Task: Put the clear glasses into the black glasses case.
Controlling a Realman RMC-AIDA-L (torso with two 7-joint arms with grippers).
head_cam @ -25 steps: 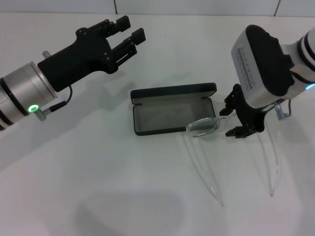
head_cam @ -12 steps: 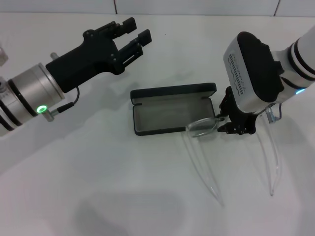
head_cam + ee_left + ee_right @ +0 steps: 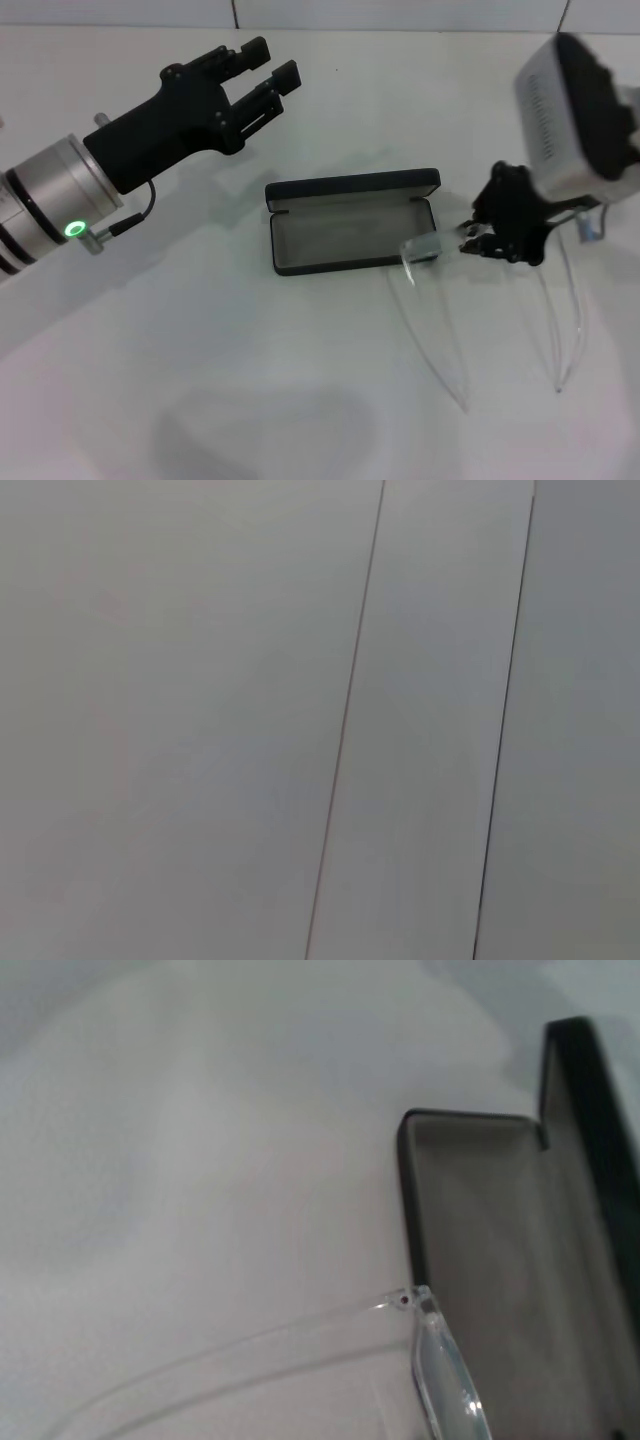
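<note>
The black glasses case [image 3: 352, 187] lies open in the middle of the white table, its grey lining facing up. In the right wrist view the black glasses case [image 3: 470, 1190] shows close by. The clear glasses [image 3: 424, 247] sit at the case's right front corner, lens tilted up, with the long temple arms trailing toward the front of the table. My right gripper [image 3: 478, 238] is shut on the bridge of the glasses just right of the case. The clear glasses [image 3: 446, 1380] hang over the case's edge. My left gripper [image 3: 272, 60] hovers open behind and left of the case.
The white table [image 3: 200, 380] extends bare to the front and left. A white wall with thin seams [image 3: 345, 720] fills the left wrist view.
My right gripper has pulled slightly right and up with the glasses; the lens now stands tilted and the temple arms have shifted right. The left gripper has drifted slightly.
</note>
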